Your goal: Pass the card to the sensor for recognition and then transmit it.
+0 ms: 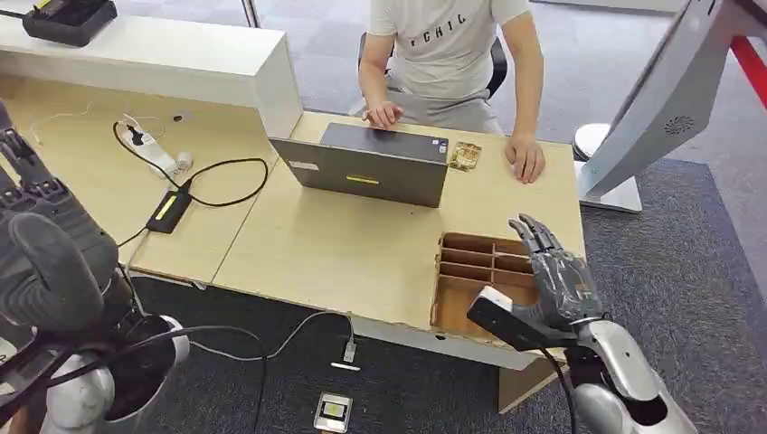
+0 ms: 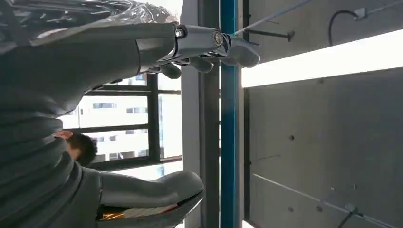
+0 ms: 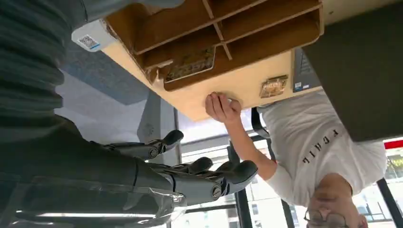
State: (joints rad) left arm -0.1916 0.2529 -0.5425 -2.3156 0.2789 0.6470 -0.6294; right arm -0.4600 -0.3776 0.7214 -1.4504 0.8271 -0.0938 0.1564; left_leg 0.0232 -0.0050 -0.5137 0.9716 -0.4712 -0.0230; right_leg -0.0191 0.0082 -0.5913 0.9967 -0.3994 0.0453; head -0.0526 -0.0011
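Right hand (image 1: 553,276) hovering over the wooden tray (image 1: 470,262), fingers spread, grasping nothing.
It should be lowering straight onto the card (image 3: 190,64) in the tray; left hand (image 1: 41,226) raised, grip unclear.

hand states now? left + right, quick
Left robot hand: open, fingers apart, holding nothing.
Right robot hand: open, fingers extended over the wooden tray, holding nothing.

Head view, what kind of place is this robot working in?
Most likely an office or lab: a light wooden desk with a laptop and a person seated behind it, grey carpet tiles, and a power strip.
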